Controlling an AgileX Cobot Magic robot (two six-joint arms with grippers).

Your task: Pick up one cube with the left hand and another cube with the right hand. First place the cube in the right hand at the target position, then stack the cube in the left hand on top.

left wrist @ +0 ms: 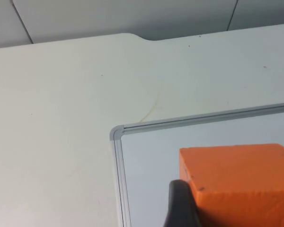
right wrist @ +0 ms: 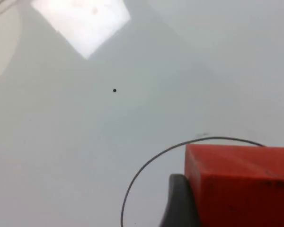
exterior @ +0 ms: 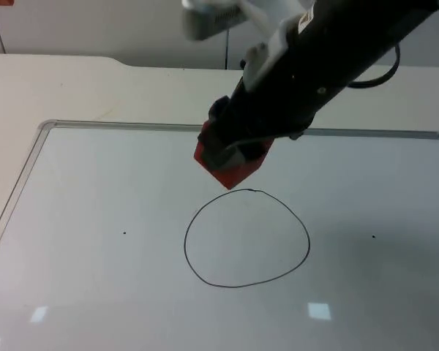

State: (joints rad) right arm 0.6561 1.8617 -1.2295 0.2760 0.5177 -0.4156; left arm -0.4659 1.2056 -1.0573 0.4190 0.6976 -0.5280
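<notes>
A red cube [exterior: 230, 172] hangs in my right gripper [exterior: 233, 155], which is shut on it just above the far edge of the black drawn circle [exterior: 246, 238]. In the right wrist view the red cube [right wrist: 241, 184] sits beside a black fingertip [right wrist: 180, 203], with the circle's line [right wrist: 146, 165] under it. An orange cube [left wrist: 236, 179] is clamped in my left gripper, against its black fingertip [left wrist: 182, 205]. It is held over the whiteboard's corner [left wrist: 116, 133].
The whiteboard [exterior: 95, 292] has a metal frame [exterior: 44, 126] and lies on the white table [exterior: 95, 88]. Two small black dots [exterior: 124, 233] [exterior: 373, 236] mark the board on either side of the circle. The right arm [exterior: 329, 66] spans the upper middle.
</notes>
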